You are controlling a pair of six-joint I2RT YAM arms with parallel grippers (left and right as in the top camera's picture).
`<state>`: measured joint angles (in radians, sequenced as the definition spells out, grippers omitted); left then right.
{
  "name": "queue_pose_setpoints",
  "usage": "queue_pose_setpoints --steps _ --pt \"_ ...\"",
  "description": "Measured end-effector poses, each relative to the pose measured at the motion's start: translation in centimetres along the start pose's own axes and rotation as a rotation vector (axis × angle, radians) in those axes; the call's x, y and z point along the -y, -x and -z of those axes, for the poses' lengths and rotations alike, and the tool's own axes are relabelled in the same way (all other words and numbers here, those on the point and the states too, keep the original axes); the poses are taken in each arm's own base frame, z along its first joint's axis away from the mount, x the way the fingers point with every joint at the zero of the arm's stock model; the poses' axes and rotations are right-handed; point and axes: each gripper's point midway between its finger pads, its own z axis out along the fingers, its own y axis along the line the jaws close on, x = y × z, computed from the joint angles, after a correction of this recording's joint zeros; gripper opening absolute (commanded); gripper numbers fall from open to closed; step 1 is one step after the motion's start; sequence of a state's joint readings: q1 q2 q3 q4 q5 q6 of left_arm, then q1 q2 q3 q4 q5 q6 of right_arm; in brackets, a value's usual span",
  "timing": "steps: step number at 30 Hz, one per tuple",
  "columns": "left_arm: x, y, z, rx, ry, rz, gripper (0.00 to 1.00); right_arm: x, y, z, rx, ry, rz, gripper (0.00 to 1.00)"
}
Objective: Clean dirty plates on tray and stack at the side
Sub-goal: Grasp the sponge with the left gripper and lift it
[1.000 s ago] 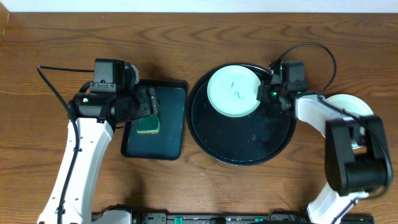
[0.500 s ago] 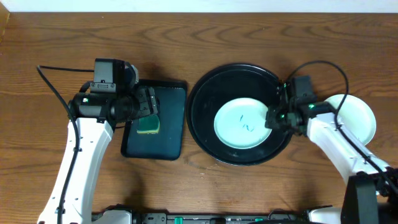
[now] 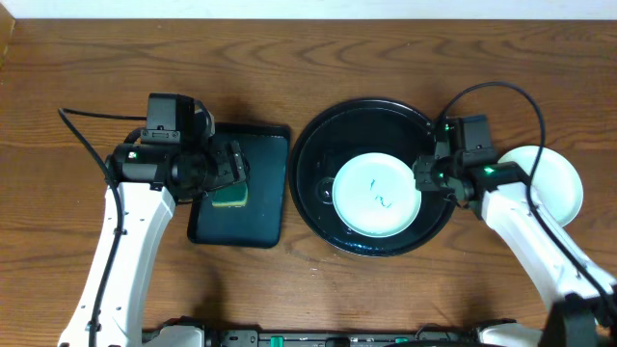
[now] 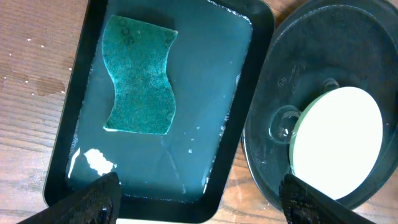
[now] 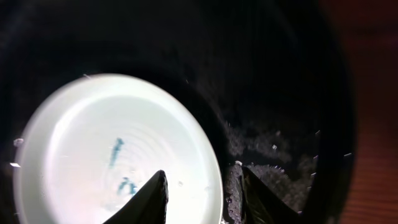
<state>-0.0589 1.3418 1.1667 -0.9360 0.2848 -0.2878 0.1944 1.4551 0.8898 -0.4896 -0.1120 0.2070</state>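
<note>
A pale mint-white plate [image 3: 377, 195] with thin blue scribble marks lies in the front middle of the round black tray [image 3: 376, 130]. My right gripper [image 3: 425, 178] is at the plate's right rim. In the right wrist view its fingers [image 5: 202, 199] straddle the rim of the plate [image 5: 118, 155], partly open, above the wet tray [image 5: 261, 74]. A second pale plate [image 3: 554, 178] lies on the table to the right of the tray, partly hidden by my right arm. My left gripper [image 3: 231, 164] is open and empty [image 4: 199, 205].
A rectangular black tray [image 3: 265, 135] holding water stands left of the round tray, with a green sponge [image 3: 229, 196] in it. The left wrist view shows the sponge [image 4: 140, 78], the rectangular tray [image 4: 261, 37] and the round tray [image 4: 298, 81]. Wooden table all round.
My right gripper has brought the marked plate from the back of the round tray to its front middle. The left arm has barely moved.
</note>
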Motion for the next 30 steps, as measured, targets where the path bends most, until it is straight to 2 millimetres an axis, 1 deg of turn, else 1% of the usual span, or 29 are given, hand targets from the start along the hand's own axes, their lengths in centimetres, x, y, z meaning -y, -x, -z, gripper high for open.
queue_pose_setpoints --steps 1,2,4,7,8,10,11,13,15,16,17,18,19,20,22,27,28,29,30 --pt "0.0 0.0 0.0 0.0 0.0 0.0 0.7 -0.2 0.4 0.8 0.021 0.003 0.01 0.36" --pt "-0.1 -0.1 0.0 -0.002 0.005 0.007 0.66 -0.3 0.7 1.7 0.043 0.008 0.017 0.37" --pt "-0.5 -0.2 0.0 -0.005 0.029 0.009 0.66 -0.7 1.4 3.7 0.095 0.018 0.031 0.37" --pt "-1.6 -0.1 -0.3 0.002 0.089 0.031 0.66 -1.1 2.1 5.9 0.151 0.028 0.046 0.38" --pt "-2.0 0.1 -0.7 0.011 0.11 0.038 0.66 -1.2 2.1 6.4 0.161 0.03 0.048 0.39" --pt "-2.7 0.5 -2.3 0.026 0.143 0.054 0.66 -1.3 2.1 7.2 0.173 0.033 0.052 0.4" --pt "-3.1 0.5 -3.5 0.026 0.158 0.057 0.66 -1.3 2.1 7.4 0.175 0.033 0.052 0.4" --pt "-4.1 0.3 -6.4 0.006 0.186 0.066 0.61 -1.3 1.8 7.4 0.167 0.036 0.052 0.39" --pt "-5.0 -0.3 -9.3 -0.034 0.211 0.073 0.5 -1.4 1.6 7.3 0.155 0.041 0.051 0.39" --pt "-5.5 -0.7 -10.5 -0.062 0.227 0.081 0.33 -1.4 1.5 7.3 0.152 0.043 0.051 0.38" --pt "-6.4 -1.6 -12.3 -0.111 0.254 0.095 0.24 -1.5 1.3 7.3 0.146 0.051 0.051 0.38" --pt "-6.8 -2.1 -13.2 -0.14 0.266 0.102 0.09 -1.5 1.2 7.3 0.141 0.053 0.051 0.38" --pt "-7.0 -2.3 -13.9 -0.155 0.269 0.108 0.08 -1.6 1.1 7.3 0.136 0.054 0.05 0.38" --pt "-7.0 -2.4 -14.3 -0.17 0.268 0.107 0.08 -1.6 1.0 7.3 0.132 0.056 0.05 0.38" --pt "-6.8 -2.4 -14.4 -0.18 0.258 0.111 0.07 -1.5 0.8 7.3 0.125 0.055 0.049 0.37" --pt "-6.5 -3.0 -14.0 -0.226 0.247 0.124 0.08 -1.6 0.8 7.3 0.122 0.057 0.049 0.37" --pt "-6.3 -3.5 -13.8 -0.247 0.246 0.127 0.12 -1.6 0.8 7.2 0.122 0.057 0.049 0.37" --pt "-6.3 -3.8 -13.5 -0.268 0.248 0.131 0.22 -1.6 0.8 7.2 0.122 0.057 0.049 0.37" --pt "-6.2 -4.3 -13.1 -0.292 0.252 0.137 0.34 -1.6 0.8 7.3 0.122 0.058 0.049 0.36"
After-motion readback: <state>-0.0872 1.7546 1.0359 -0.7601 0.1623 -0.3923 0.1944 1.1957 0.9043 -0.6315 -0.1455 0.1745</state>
